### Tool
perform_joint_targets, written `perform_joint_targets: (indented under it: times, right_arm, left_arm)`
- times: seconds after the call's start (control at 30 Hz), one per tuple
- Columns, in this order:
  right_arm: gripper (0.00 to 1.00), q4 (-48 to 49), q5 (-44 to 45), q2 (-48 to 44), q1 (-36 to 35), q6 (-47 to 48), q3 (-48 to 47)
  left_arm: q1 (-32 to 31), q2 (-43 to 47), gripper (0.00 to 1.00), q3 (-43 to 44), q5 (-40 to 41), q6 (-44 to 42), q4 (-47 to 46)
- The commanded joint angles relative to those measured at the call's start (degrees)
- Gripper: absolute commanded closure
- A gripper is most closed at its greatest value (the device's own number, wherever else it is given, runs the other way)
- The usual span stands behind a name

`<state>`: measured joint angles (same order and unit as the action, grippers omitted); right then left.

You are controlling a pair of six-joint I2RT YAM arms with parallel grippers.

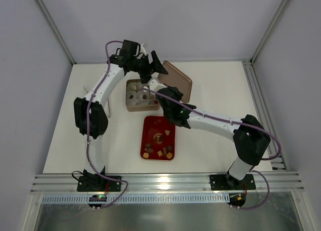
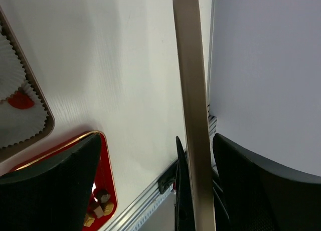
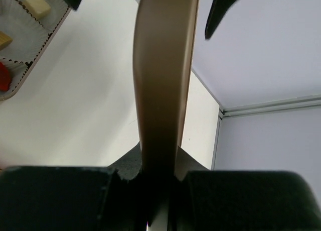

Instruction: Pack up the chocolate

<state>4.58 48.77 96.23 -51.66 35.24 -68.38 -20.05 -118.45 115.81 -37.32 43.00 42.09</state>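
Observation:
Several small brown and tan chocolates [image 1: 159, 150] lie on the red tray [image 1: 150, 128]; some show in the left wrist view [image 2: 99, 207]. A tan chocolate [image 3: 37, 5] sits in a paper cup in the golden-brown tin [image 1: 128, 101]. My right gripper [image 1: 161, 94] is shut on the edge of the tin's lid [image 1: 178, 80] and holds it tilted up beside the tin, as the right wrist view [image 3: 160, 163] shows. My left gripper [image 1: 153, 69] is open at the lid's far edge. The lid [image 2: 190, 90] passes between its spread fingers [image 2: 65, 176] without a grip.
The tin [image 2: 47, 121] holds whitish crinkled paper cups, one with a red piece [image 2: 20, 99]. The red tray stands just in front of the tin. The cell's back wall is close behind the left gripper. An aluminium rail [image 1: 165, 182] runs along the near edge.

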Motion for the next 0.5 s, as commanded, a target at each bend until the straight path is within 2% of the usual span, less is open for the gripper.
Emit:
perform_joint_targets:
  times: [0.0,0.13,0.27,0.47]
  right_arm:
    - [0.96,1.6,1.5,-4.5,-0.5,-0.8,-3.6]
    - [0.96,-4.0,-1.7,-5.9,-0.4,-5.3,-6.0]
    - [0.96,-13.7,-7.2,-6.1,-0.3,-10.5,-10.3]
    - [0.96,-20.9,-14.6,-4.5,-0.3,-16.0,-16.4]
  left_arm:
    - [2.3,4.0,0.11,4.5,0.2,-0.3,-3.1]
    - [6.2,5.7,0.11,4.3,1.1,1.0,-5.3]
    - [10.6,8.8,0.11,1.4,1.6,2.9,-9.4]
    - [15.7,13.0,0.11,-0.8,2.3,4.3,-13.8]
